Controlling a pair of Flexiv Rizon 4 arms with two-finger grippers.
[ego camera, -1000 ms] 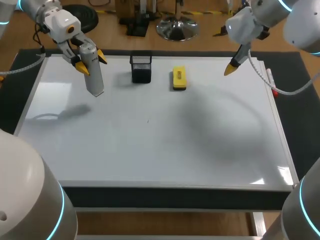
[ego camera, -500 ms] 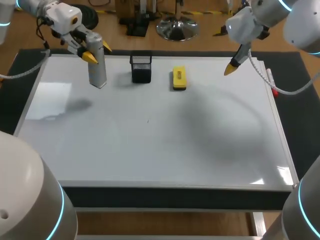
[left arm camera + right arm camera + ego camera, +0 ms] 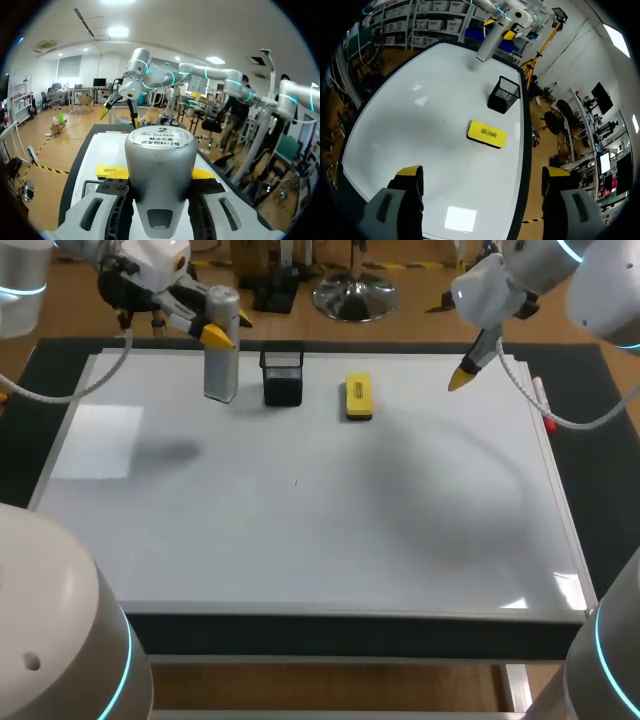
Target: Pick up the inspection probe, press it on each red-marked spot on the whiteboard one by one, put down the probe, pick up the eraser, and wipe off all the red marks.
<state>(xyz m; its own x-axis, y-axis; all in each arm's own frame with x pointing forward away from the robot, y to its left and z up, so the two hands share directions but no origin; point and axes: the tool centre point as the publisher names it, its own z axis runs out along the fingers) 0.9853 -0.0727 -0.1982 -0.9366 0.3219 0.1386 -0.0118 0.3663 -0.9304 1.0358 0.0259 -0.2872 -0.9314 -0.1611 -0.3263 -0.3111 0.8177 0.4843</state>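
Rightward since a second ago goes the left hand [image 3: 228, 326], pinching the silver probe [image 3: 220, 368] upright above the whiteboard [image 3: 300, 540], now just beside the black mesh holder [image 3: 283, 377]. Farther right, the yellow eraser [image 3: 358, 397] lies flat near that holder; the right hand [image 3: 482, 172] hangs spread over the far right.

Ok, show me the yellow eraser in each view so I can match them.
Head view: eraser lies on the whiteboard, right of the mesh holder.
Left wrist view: not in view; the held probe blocks what's ahead.
Right wrist view: ahead of the right gripper, nearer than the mesh holder.
Shared landmark: the probe, in all three.
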